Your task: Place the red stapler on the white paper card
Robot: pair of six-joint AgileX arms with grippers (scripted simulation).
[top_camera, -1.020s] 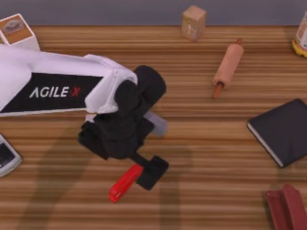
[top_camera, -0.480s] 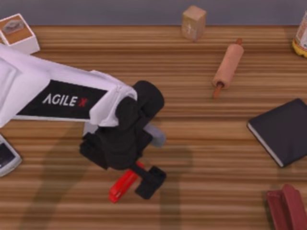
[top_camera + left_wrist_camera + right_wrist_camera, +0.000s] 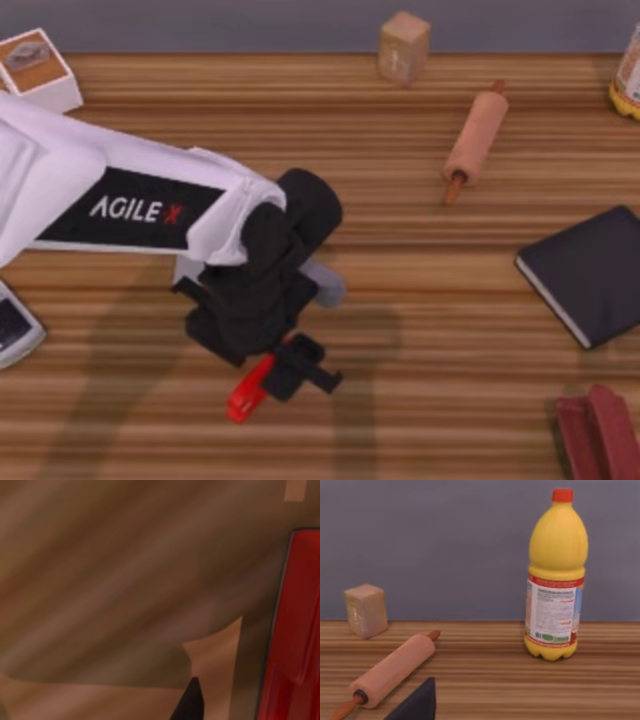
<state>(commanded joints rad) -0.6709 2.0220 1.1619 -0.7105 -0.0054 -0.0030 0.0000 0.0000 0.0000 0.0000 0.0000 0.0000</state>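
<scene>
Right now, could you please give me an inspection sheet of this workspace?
Surface: wooden table, striped grain.
Job's things: red stapler lying near the front; white paper card mostly hidden beneath the left arm.
Clutter: rolling pin, black book, wooden block, yellow bottle, dark maroon object, white box.
Grippers: left gripper over the stapler's end; right only partly in view.
Cables: nothing seen.
Surroundings: grey wall.

A striped wooden table (image 3: 420, 330) carried a red stapler (image 3: 246, 392), a wooden rolling pin (image 3: 476, 140), a tan block (image 3: 404, 46), a black book (image 3: 590, 272), a yellow bottle (image 3: 555, 575), a brown-topped white box (image 3: 38, 68) and a dark maroon ridged object (image 3: 598, 430).
</scene>
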